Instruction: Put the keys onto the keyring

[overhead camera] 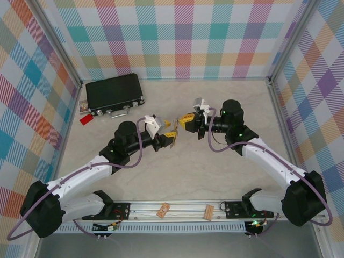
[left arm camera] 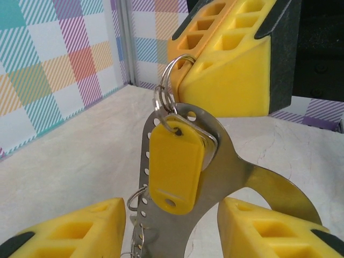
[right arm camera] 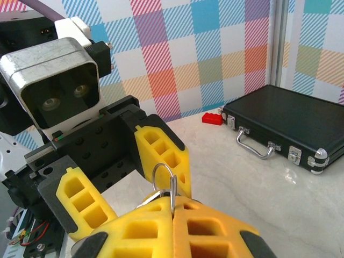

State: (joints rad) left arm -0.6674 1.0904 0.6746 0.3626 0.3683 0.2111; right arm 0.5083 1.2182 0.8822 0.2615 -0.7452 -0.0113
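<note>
Your left gripper (left arm camera: pixel 171 228) grasps the grey metal oval keyring (left arm camera: pixel 231 166). The right gripper (right arm camera: pixel 173 212) is clenched on the silver wire ring (right arm camera: pixel 172 188) of the yellow-headed key (left arm camera: pixel 174 164). Thread slowly.

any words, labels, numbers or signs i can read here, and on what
No readable text anywhere.
key: its yellow face is blank.
case: no label or brand seen on it.
red tag: too small to tell.
</note>
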